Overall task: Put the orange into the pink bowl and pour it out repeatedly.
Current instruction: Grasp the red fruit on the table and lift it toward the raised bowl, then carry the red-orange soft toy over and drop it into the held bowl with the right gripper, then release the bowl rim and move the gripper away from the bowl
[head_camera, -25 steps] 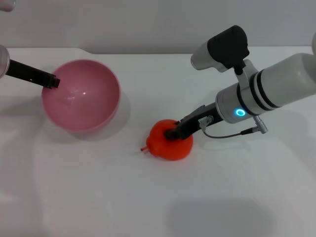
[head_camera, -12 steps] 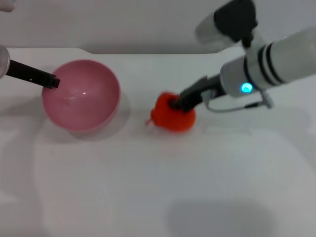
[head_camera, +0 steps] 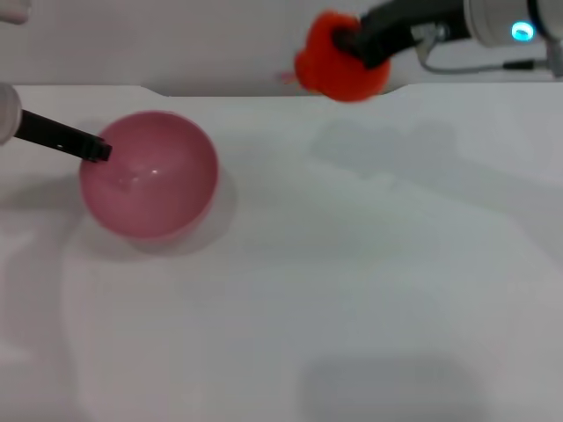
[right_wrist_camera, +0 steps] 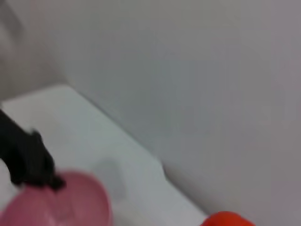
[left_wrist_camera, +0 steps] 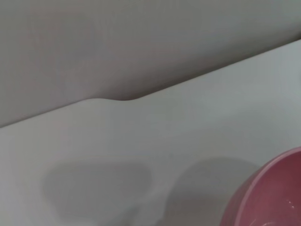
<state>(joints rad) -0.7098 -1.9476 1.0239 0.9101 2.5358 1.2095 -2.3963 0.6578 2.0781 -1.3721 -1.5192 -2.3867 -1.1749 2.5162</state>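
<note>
Orange: the orange (head_camera: pixel 339 69) is up in the air, far back and a bit right of the middle, high over the white table (head_camera: pixel 352 290). It is not in the bowl yet.
Right claw: the right gripper (head_camera: pixel 354 42) is clamped on the orange, with its dark fingers pressed into the fruit's right side.
Bowl: the pink bowl (head_camera: pixel 149 174) sits on the table at the left, open side up, with nothing inside it.
Left claw: the left gripper (head_camera: pixel 95 149) is at the bowl's far left rim. It looks to be holding that rim, and the fingers are pinched.
Which way to go: the bowl lies to the left of the orange, lower down and nearer. I think the right arm must carry the fruit left and down over the open bowl.
Nearer arm: the left arm is right at the bowl; the right arm is well apart from it.
In the way: nothing stands between the orange and the bowl. The drop should stay clear of the left claw on the rim.
</note>
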